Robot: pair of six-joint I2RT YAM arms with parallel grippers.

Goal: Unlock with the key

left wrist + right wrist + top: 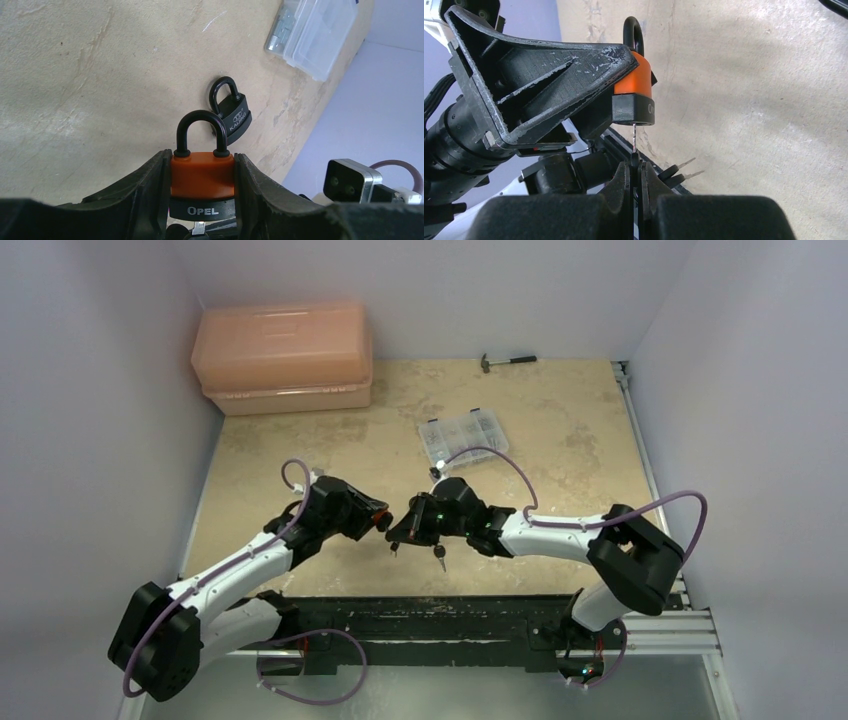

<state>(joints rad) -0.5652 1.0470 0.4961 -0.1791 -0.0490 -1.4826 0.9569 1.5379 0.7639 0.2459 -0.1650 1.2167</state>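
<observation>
The key (pixel 634 140) sits pinched in my right gripper (pixel 634 167), jaws narrowed tight on its head. Its blade points to 12 o'clock and meets the underside of the orange padlock (pixel 638 80). My left gripper (pixel 202 159) clamps that padlock's body. Beyond it, at 1 o'clock, a black padlock (pixel 232 114) lies on the table (pixel 100 75).

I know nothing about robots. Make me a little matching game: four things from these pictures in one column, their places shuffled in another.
1 orange padlock
2 black padlock
3 key
4 hammer

A by the back wall
B pinched in the right gripper
C clamped in the left gripper
D lying flat beyond the orange padlock

Pairs: 1-C, 2-D, 3-B, 4-A
</observation>
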